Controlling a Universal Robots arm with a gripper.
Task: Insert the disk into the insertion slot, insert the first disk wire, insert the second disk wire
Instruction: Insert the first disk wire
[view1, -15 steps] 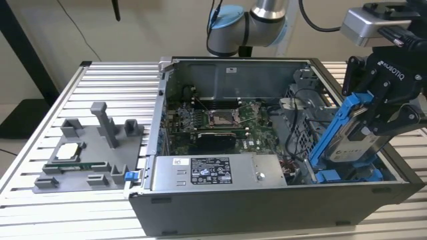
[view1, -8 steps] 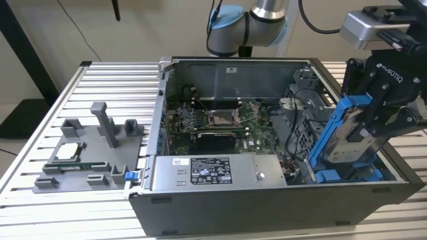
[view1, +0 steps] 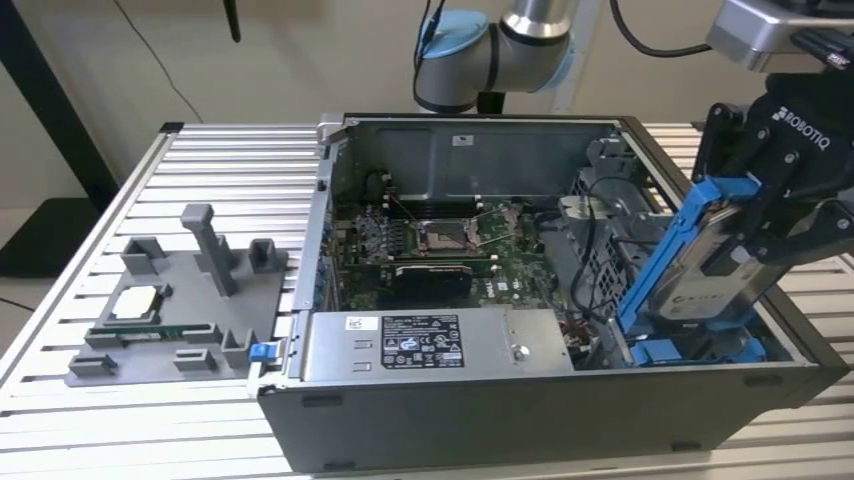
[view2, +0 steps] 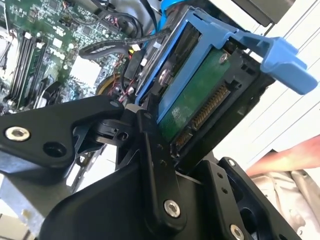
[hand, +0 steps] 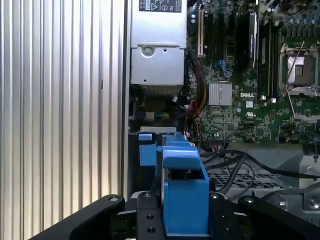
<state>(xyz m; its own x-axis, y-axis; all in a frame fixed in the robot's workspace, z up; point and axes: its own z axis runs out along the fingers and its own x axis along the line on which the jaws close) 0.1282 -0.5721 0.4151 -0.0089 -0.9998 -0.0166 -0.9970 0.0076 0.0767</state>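
Grey case (view1: 534, 415): lies open side up, so we can reach in from above.
Disk (view1: 694, 280): steeply tilted, lower end meeting the slot at the exterior view's right, near corner.
Gripper (view1: 758, 205): pinching the disk's upper part, leaving its low end free, we guess.
Insertion slot (view1: 674, 352): blue tabs, cables (hand: 240, 165) crowding beside it, so it looks like a tight fit.

Open computer case (view1: 534, 420) on slatted aluminium table (view1: 200, 170), with motherboard (view1: 400, 250), CPU socket (view1: 441, 235) and power-supply box (view1: 427, 345); alongside, grey fixture (view1: 140, 262) bearing processor (view1: 138, 303) and memory stick (view1: 154, 332).

The disk (view1: 697, 285) tilted over the insertion slot (view1: 687, 351), power-supply box (view1: 434, 343) toward the exterior view's left.
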